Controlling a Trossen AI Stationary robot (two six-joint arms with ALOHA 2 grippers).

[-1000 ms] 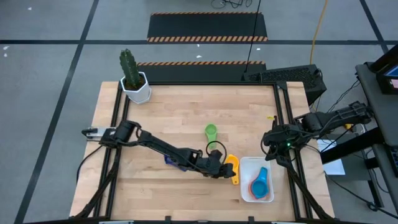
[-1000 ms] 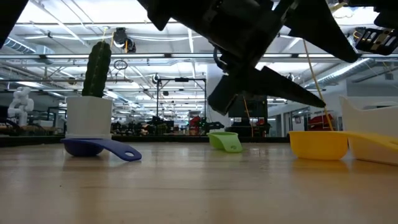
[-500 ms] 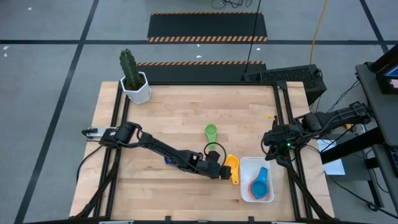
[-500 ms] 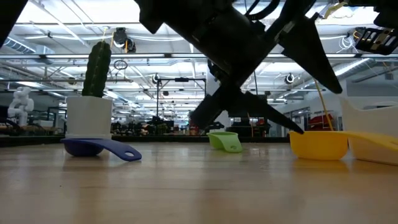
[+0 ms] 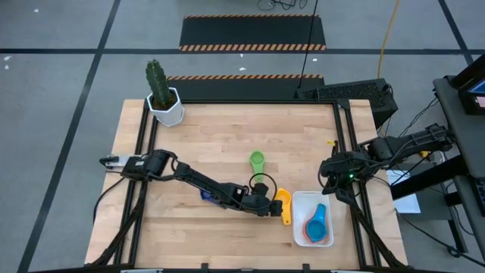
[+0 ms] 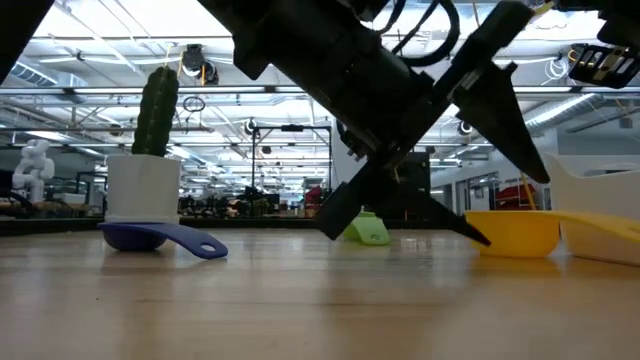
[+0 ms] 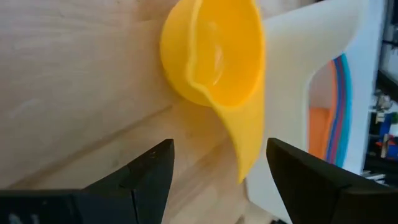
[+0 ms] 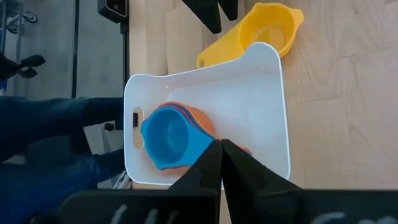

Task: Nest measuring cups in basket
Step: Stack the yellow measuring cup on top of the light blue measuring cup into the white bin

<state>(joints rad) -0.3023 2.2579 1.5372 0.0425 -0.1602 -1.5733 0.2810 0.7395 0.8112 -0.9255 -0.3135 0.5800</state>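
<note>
My left jaws have dropped lower since a moment ago and now gape wide just short of the yellow cup, which lies on the surface against the white basket. Blue cups sit nested on an orange one inside. The green cup and dark blue cup haven't moved. My right jaws stay pinched together at the surface's edge.

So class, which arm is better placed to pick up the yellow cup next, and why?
Left. Its hand is open and poised right at the yellow measuring cup beside the basket. The right hand waits shut at the table's edge, farther from the cup.
</note>
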